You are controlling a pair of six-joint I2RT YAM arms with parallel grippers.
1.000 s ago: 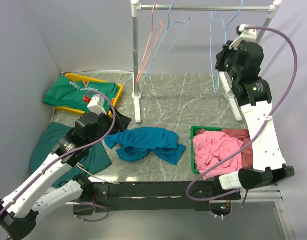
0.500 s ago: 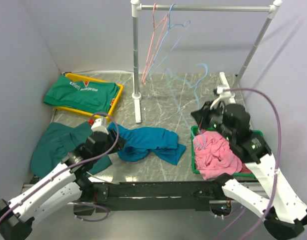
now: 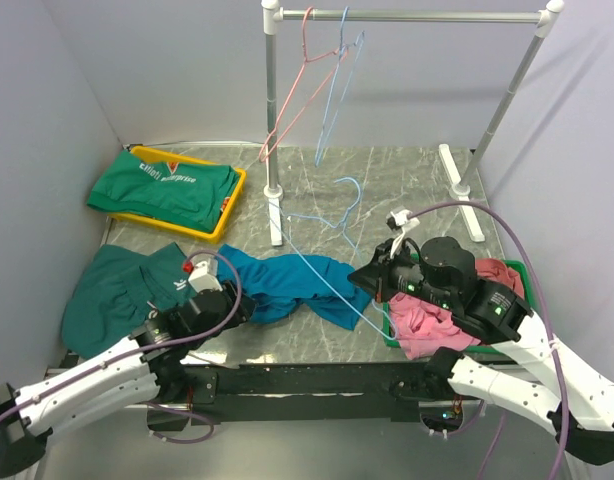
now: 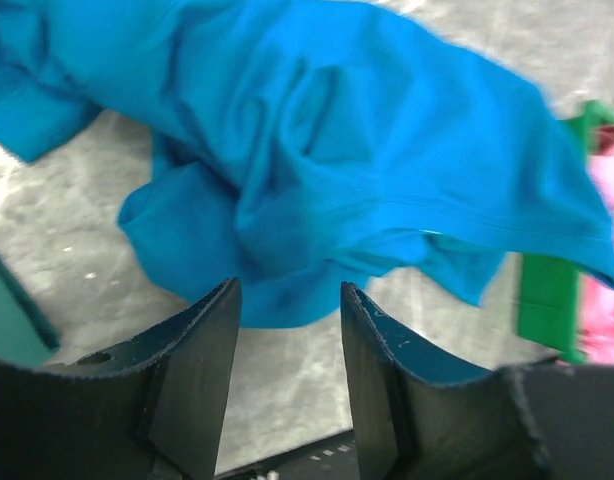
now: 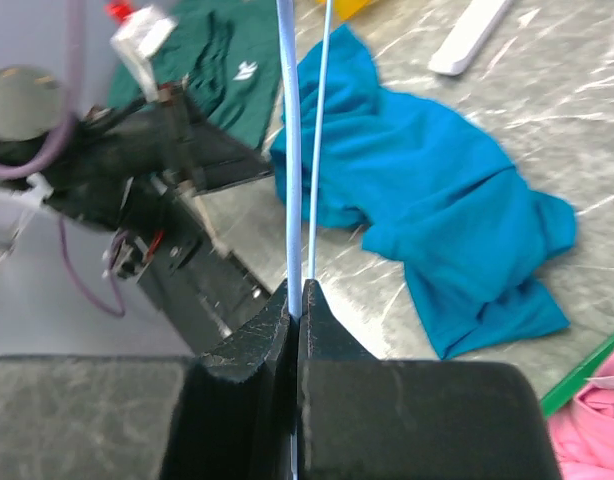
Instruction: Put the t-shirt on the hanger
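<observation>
Roughly a third of the job looks done, by my reading. The hanger [image 5: 286, 150] is off the rack [image 3: 407, 15] and in the right gripper [image 5: 298, 300]. That gripper's jaws are pressed tight on the thin light blue wire and hold it out low over the marble-patterned table [image 3: 407, 190], with the hook end toward the rack. The t-shirt [image 3: 287, 282] lies crumpled on the table between the two arms, near the front edge, and no part of it is threaded onto the wire. The left gripper [image 4: 289, 295] is down at the shirt's left side, its fingers parted partway. A fold of teal-blue cloth sits right at their tips, but nothing is pinched between them as far as the wrist view shows. What remains, I judge, is the larger part: take hold of the shirt, open it up, slip the hanger inside and seat both shoulders on the wire. As for writing, the dark green cloth [image 3: 162, 190] folded in the yellow tray [image 3: 232, 205] carries a line of white lettering, too small and skewed to read with confidence. Another dark green garment [image 3: 112, 285], beside the left arm, shows a small white emblem with no legible word. The t-shirt, the hanger and the grippers bear no print or label that I can see.
</observation>
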